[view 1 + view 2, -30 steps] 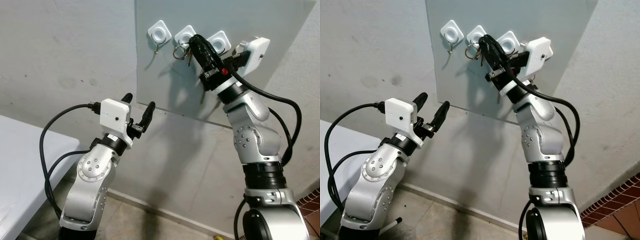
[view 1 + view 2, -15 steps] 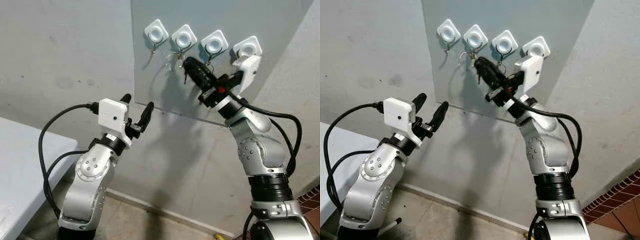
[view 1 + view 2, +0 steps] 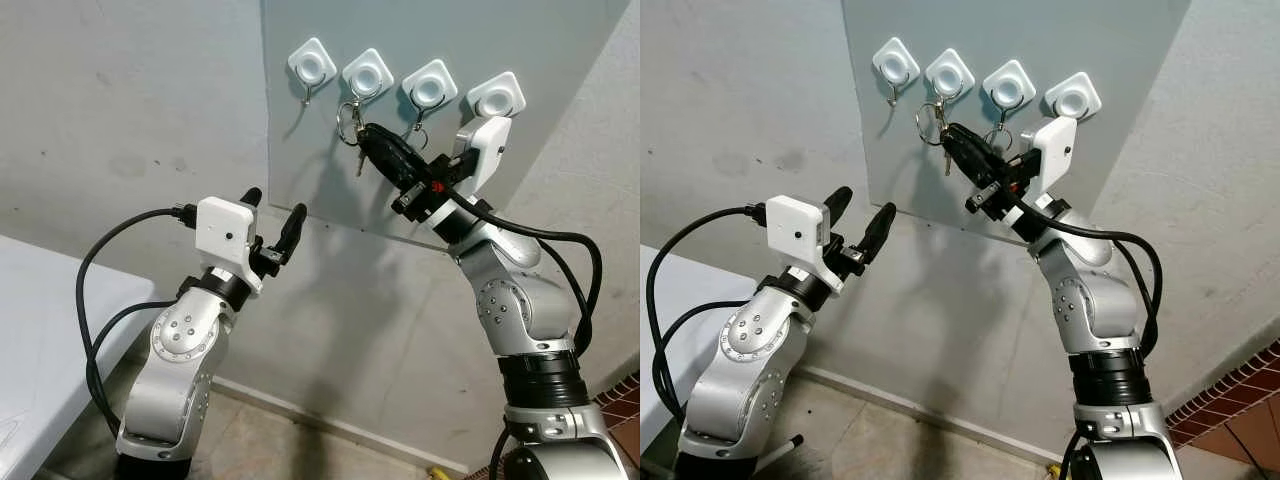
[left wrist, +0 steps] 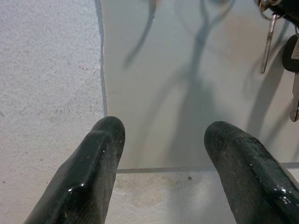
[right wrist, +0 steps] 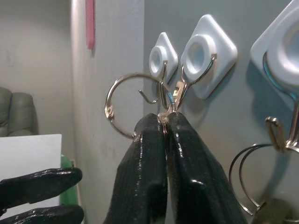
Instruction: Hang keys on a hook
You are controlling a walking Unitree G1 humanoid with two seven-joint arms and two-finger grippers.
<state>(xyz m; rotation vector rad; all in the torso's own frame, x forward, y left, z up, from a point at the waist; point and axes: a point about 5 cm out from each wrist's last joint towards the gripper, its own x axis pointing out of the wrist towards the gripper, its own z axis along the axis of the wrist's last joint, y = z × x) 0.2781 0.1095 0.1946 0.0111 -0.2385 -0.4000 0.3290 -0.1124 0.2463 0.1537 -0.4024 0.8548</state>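
Observation:
A grey panel [image 3: 320,190] on the wall carries a row of white hooks. My right gripper [image 3: 364,131] is raised to it, shut on a metal key ring [image 3: 341,122] just beneath the second hook [image 3: 367,72] from the left. A key [image 3: 358,160] dangles below. In the right wrist view the fingers [image 5: 149,154] pinch the key ring [image 5: 108,105] right beside that hook's wire [image 5: 187,84]; I cannot tell whether the ring is over it. My left gripper [image 3: 277,203] stands open, lower and to the left, near the panel's bottom corner, holding nothing.
Another ring [image 3: 415,126] hangs from the third hook [image 3: 430,84]. The first hook [image 3: 312,65] and the fourth hook [image 3: 497,96] are bare. A white table [image 3: 40,330] stands at the far left. Red brick flooring [image 3: 625,400] shows at the lower right.
My right gripper came down from in front of the hooks, then edged left and down, carrying the key ring under the second hook. The left arm has stayed still.

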